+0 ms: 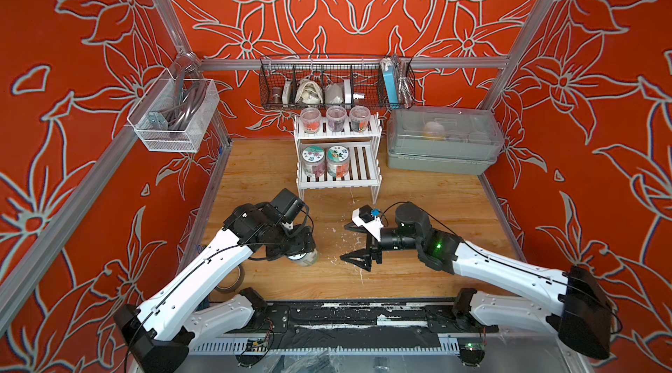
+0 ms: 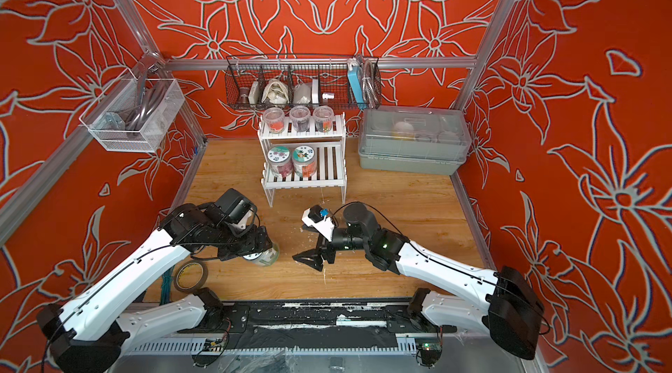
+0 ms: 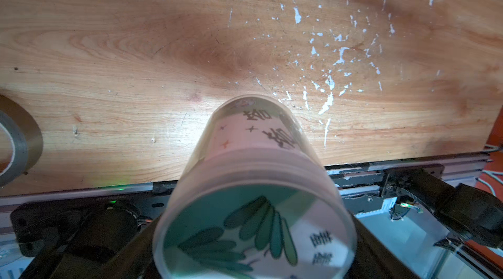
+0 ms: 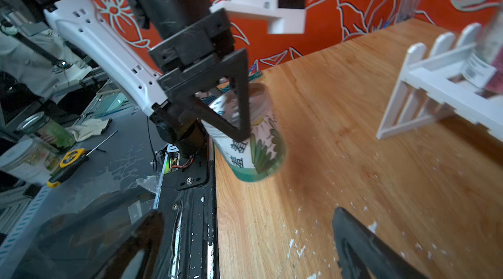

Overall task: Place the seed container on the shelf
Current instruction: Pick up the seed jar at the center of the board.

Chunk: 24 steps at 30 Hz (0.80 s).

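The seed container (image 1: 307, 258) (image 2: 264, 257) is a clear jar with a green leaf label and a clear lid. My left gripper (image 3: 253, 250) is shut on it at the lid end, over the front left of the wooden table. The jar (image 4: 253, 149) hangs tilted, its base toward the boards; one black finger (image 4: 242, 111) crosses its side. My right gripper (image 1: 345, 243) (image 2: 299, 244) stands open just right of the jar, holding nothing. The shelf (image 1: 362, 165) (image 2: 330, 163) (image 4: 424, 79) is the white slatted two-tier rack at the back middle.
Two labelled jars (image 1: 325, 160) stand on the shelf's lower tier, three tubs (image 1: 335, 119) on its upper tier. Above hangs a black wire basket (image 1: 336, 82); a grey lidded box (image 1: 442, 142) sits right. A tape roll (image 2: 190, 276) lies front left.
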{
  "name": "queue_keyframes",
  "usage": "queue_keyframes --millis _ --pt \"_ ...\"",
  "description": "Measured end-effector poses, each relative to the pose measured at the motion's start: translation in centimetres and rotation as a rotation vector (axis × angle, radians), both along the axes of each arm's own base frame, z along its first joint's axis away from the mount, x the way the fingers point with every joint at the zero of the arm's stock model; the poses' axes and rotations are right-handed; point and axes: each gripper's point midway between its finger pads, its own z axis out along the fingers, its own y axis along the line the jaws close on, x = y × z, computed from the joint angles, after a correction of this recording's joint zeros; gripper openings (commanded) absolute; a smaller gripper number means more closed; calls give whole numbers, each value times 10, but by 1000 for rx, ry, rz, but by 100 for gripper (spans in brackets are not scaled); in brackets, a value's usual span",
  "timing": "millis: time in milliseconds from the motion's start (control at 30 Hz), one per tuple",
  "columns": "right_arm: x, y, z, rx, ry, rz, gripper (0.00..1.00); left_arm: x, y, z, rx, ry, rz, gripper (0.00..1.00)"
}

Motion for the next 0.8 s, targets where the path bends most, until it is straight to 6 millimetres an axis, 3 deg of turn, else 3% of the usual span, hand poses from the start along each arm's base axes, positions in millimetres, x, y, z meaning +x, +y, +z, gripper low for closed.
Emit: queue_keyframes --millis 233,433,800 --pt "-5 16 -16 -48 -126 -8 100 -1 -10 19 -130 -66 30 81" --pt "3 30 -22 -51 -166 -71 100 2 -19 19 -182 -64 50 80" --pt "-12 53 -32 -68 -274 -60 100 4 -23 22 -212 -65 64 79"
